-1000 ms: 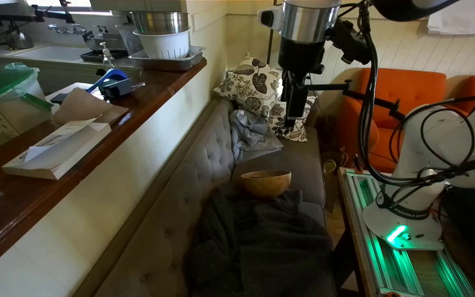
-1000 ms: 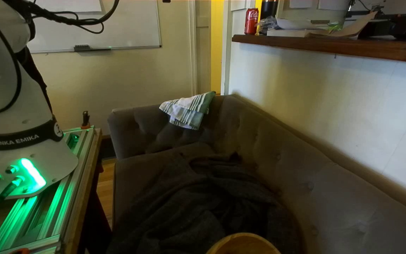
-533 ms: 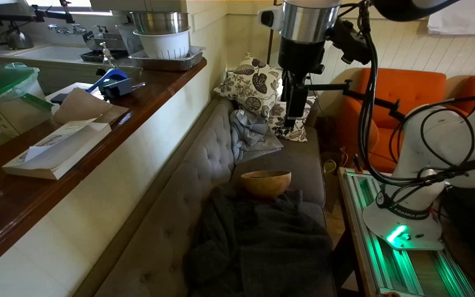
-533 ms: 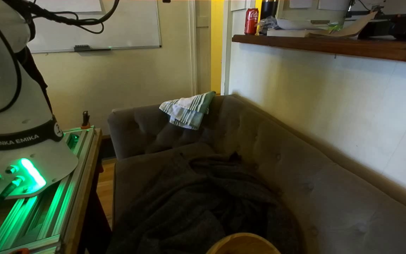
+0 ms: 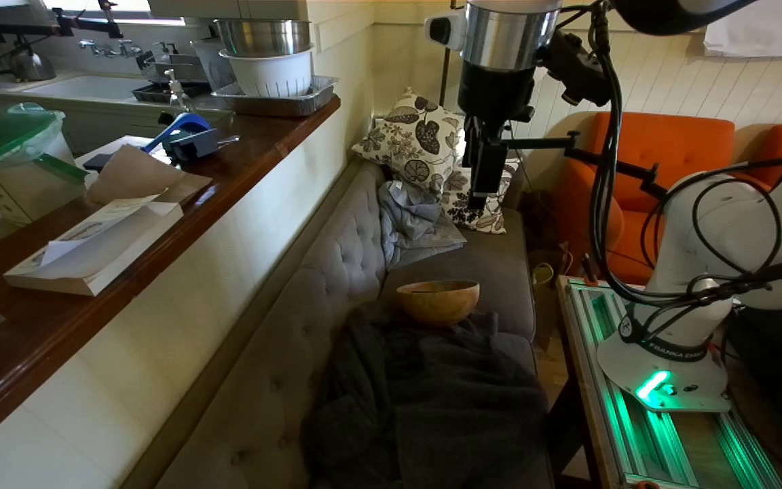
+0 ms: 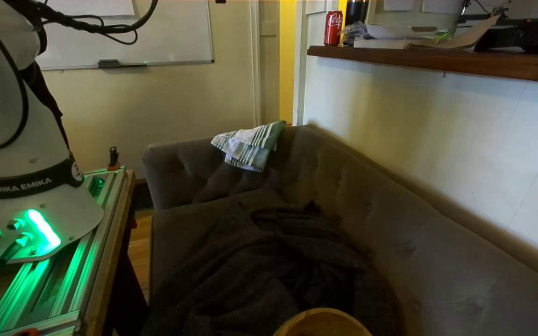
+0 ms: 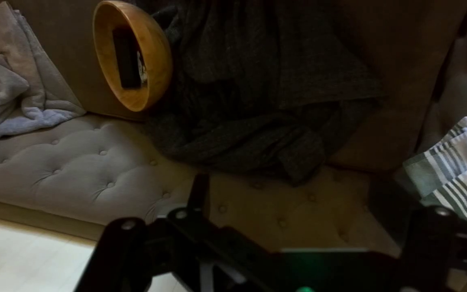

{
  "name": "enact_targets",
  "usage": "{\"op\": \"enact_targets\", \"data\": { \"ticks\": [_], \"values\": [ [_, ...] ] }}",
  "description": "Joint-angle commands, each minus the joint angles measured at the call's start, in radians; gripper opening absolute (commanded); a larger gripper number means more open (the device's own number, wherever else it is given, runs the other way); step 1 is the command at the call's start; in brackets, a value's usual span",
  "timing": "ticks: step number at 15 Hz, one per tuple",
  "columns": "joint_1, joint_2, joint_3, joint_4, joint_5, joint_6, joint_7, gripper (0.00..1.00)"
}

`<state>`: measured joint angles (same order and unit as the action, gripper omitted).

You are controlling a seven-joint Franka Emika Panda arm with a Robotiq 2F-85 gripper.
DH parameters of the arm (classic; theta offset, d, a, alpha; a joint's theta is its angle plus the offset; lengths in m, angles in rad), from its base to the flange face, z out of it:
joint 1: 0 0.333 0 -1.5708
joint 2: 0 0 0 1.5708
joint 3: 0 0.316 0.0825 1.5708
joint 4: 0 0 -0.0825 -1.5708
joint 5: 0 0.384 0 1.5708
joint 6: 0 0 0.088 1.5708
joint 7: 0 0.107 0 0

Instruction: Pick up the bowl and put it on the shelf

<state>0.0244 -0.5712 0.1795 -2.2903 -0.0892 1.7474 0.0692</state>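
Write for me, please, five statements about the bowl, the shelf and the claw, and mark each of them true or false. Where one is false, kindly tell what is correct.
1. The claw is apart from the bowl. True.
2. The bowl lies upside down. False: its open side faces up.
3. In an exterior view, a red can stands on the shelf. True.
4. The bowl is already on the shelf. False: it is on the grey couch.
5. The wrist view shows a dark object inside the bowl. True.
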Motion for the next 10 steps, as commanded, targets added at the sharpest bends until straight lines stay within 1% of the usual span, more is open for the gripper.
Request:
{"op": "enact_targets", "data": {
  "ticks": [1,8,10],
  "values": [
    [0.024,0.003,-0.018,0.002,-0.011,-0.003,0.011,1.00],
    [0.024,0.003,-0.018,0.002,-0.011,-0.003,0.011,1.00],
    [0.024,0.014,-0.047,-0.019,-0.026,0.057,-0.043,1.00]
  ]
}}
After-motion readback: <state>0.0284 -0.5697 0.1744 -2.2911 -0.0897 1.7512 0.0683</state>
